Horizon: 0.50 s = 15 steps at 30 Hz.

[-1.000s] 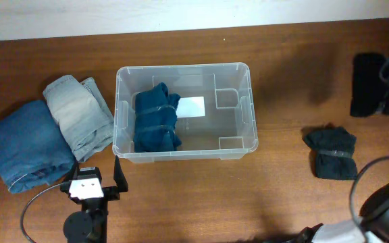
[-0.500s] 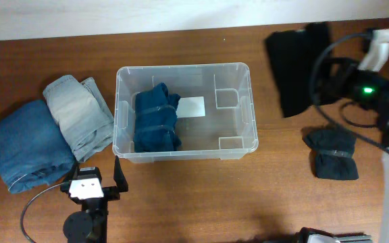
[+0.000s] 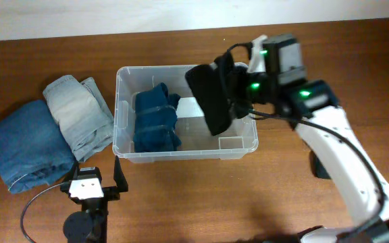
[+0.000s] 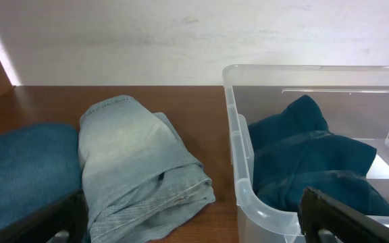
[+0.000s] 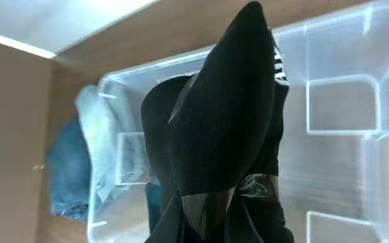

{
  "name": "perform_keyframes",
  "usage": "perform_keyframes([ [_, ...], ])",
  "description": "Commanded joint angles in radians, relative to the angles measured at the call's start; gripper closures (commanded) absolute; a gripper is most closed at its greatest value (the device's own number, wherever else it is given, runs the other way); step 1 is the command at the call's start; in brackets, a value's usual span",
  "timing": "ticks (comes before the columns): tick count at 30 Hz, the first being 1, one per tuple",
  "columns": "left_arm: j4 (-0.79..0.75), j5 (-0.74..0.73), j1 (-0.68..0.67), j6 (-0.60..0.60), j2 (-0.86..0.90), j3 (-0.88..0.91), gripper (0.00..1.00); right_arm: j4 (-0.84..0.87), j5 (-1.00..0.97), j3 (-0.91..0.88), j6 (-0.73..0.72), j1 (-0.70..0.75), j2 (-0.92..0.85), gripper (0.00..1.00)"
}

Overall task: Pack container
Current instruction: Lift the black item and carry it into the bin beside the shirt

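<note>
**R gripper holds black garment over container**

Brown wooden surface (image 3: 181,202) carries everything. The container (image 3: 118,121), clear plastic, sits mid-surface w/ a folded teal garment (image 3: 156,121) in its left half. Left of it: folded blue jeans (image 3: 26,145), then pale jeans (image 3: 80,115) just beside the container's wall. R gripper (image 3: 238,91) is clamped on a black garment (image 3: 210,98), which hangs above the container's right half. L gripper (image 3: 93,175), in front of the container, is wide open and empty.

Bright even light, soft shadows, faint glare on the container (image 3: 118,115).
</note>
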<state>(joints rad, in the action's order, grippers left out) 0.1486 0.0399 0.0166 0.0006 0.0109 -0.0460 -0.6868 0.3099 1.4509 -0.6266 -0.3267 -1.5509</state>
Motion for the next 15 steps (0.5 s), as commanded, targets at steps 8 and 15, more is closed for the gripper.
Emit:
perform_keyframes([
  [8,-0.003,-0.011,0.006,0.016,-0.005,0.006,0.01,0.078,-0.154,0.021,-0.292,-0.121,-0.194,0.96],
  [15,-0.003,-0.011,0.006,0.016,-0.005,0.006,0.01,0.082,-0.262,0.021,-0.367,-0.151,-0.236,0.96],
])
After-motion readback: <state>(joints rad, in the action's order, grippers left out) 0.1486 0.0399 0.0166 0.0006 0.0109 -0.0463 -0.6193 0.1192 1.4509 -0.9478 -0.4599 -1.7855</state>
